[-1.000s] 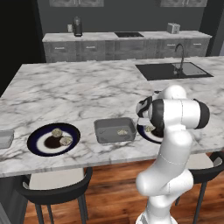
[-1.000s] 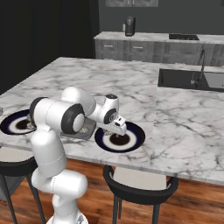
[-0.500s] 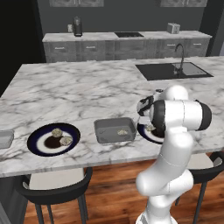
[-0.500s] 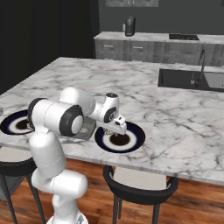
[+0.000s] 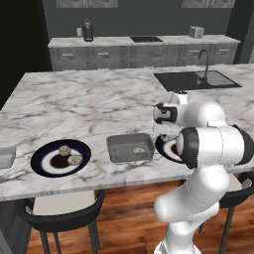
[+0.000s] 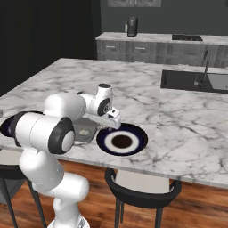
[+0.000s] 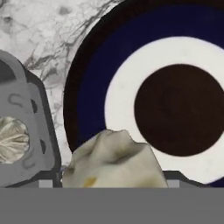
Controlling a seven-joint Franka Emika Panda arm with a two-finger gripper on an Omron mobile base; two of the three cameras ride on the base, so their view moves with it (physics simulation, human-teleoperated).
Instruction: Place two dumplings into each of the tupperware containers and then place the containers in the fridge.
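In the hand view my gripper (image 7: 113, 180) is shut on a pale folded dumpling (image 7: 114, 157), just above the near rim of a dark blue plate (image 7: 94, 65) with a white ring and a brown centre. Beside that plate stands a grey tupperware container (image 7: 41, 113) holding one dumpling (image 7: 13, 140). From the base, this container (image 5: 130, 147) sits at the island's front edge with that dumpling (image 5: 138, 149) inside. My gripper (image 6: 115, 122) hangs over the plate (image 6: 133, 133). A second container (image 5: 6, 158) lies at the far left. The fridge is out of view.
Another blue plate (image 5: 44, 161) left of the container carries two dumplings (image 5: 64, 150). A black sink (image 5: 198, 79) with a tap is set into the island's far right. Stools (image 5: 64, 211) stand under the front edge. A back counter (image 5: 139, 42) runs behind.
The jaws have narrowed onto the dumpling on the right plate. The arm has moved, and the plates and containers stay where they were.
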